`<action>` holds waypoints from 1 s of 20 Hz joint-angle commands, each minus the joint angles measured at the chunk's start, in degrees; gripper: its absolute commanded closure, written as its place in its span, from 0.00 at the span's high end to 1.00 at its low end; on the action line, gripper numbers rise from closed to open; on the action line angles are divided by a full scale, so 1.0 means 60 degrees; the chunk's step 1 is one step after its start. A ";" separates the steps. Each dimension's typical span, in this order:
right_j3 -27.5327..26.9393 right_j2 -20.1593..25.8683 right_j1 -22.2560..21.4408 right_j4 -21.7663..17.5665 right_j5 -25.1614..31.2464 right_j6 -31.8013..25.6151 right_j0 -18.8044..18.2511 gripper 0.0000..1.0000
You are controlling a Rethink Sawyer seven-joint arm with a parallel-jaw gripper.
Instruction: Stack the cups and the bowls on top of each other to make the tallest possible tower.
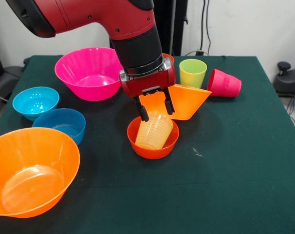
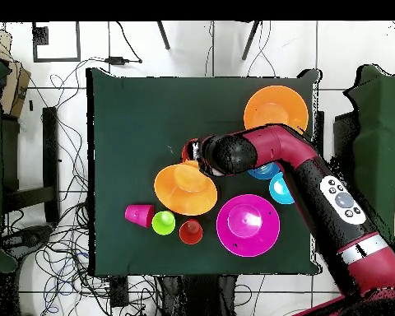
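My gripper (image 1: 156,109) hangs over the small red-orange bowl (image 1: 152,144), open. Its fingertips (image 1: 144,115) stand on either side of the upper end of the ribbed pale yellow cup (image 1: 155,132), which leans inside that bowl. A large orange bowl (image 1: 189,100) lies tipped on its side just behind. The lime green cup (image 1: 192,73) stands upright beyond it, and the red-pink cup (image 1: 224,84) lies on its side. The orange cup (image 2: 190,232) is mostly hidden by the arm in the front view. In the overhead view the arm covers most of the red-orange bowl (image 2: 188,151).
The large magenta bowl (image 1: 89,73) sits at the back left. The light blue bowl (image 1: 35,101) and the darker blue bowl (image 1: 61,124) are at the left. The second large orange bowl (image 1: 33,170) stands upright at the front left corner.
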 commanded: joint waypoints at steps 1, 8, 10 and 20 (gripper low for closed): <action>0.0607 -0.0087 -0.0184 -0.0143 0.0377 -0.3004 0.0163 1.00; 0.1000 -0.0212 -0.0395 -0.0380 -0.0063 -0.2532 0.0153 1.00; 0.1100 -0.0273 -0.0444 -0.0438 -0.0202 -0.2288 0.0178 1.00; 0.1170 -0.0917 -0.0712 -0.1742 -0.1060 -0.2071 0.0174 1.00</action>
